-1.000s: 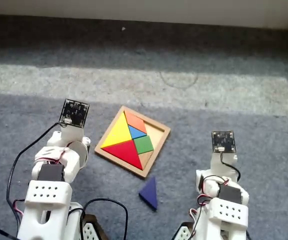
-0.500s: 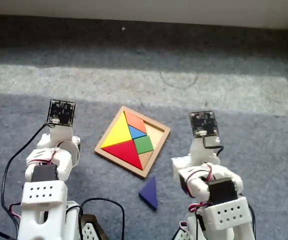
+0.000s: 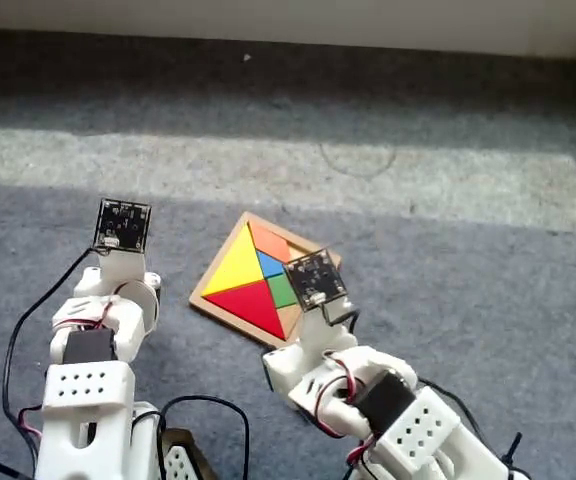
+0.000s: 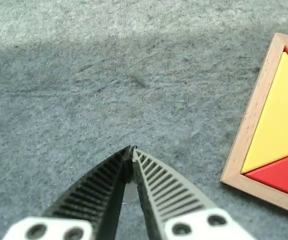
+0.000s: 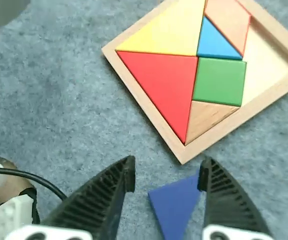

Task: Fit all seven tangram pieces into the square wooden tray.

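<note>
A square wooden tray (image 5: 147, 102) lies turned cornerwise on a grey carpet (image 3: 448, 300), about midway between its left and right edges and nearer the edge where two robot arms stand. Six pieces already sit flush inside it: a yellow triangle (image 5: 174, 30), a red triangle (image 5: 164, 82), an orange parallelogram (image 5: 229, 17), a light blue triangle (image 5: 214, 45), a green square (image 5: 219, 81) and a plain wood triangle (image 5: 206, 117). A triangular gap (image 5: 266, 55) of bare wood is left along the tray's right side, beside the orange and green pieces.

The seventh piece, a navy triangle (image 5: 174, 205), lies flat on the carpet just outside the tray's near corner, close to the rim but apart from it. The right gripper (image 5: 167, 172) hangs over it with its two ridged fingers spread wide, one on each side of the piece. It holds nothing yet. This straddling pose looks like the set-up for a pinch across the piece's edges, so that it can be lifted and carried to the gap.

The left gripper (image 4: 131, 152) is over bare carpet left of the tray, its tips pressed together on nothing. It appears parked there to keep out of the other arm's way
</note>
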Controlling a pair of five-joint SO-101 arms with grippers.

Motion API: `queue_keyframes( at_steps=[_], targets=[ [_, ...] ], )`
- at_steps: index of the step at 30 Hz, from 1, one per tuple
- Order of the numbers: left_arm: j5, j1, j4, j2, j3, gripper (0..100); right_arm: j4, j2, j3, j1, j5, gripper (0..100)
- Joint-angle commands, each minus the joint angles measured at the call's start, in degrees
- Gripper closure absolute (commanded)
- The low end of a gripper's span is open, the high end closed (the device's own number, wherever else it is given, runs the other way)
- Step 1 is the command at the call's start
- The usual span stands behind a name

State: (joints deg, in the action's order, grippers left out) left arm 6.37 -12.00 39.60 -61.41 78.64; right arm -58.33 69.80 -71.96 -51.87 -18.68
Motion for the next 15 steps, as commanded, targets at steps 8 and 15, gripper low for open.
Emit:
queue_keyframes(
  at_steps=[8, 15],
  targets=[
    [-0.7, -0.6, -1.1, -0.9, -1.5, 97, 1.5, -34.5, 10.2, -10.4, -11.9, 67.8],
    [-0.7, -0.6, -1.1, -0.9, -1.5, 97, 7.6, -45.9, 12.0, -9.4, -12.9, 67.8]
  ],
)
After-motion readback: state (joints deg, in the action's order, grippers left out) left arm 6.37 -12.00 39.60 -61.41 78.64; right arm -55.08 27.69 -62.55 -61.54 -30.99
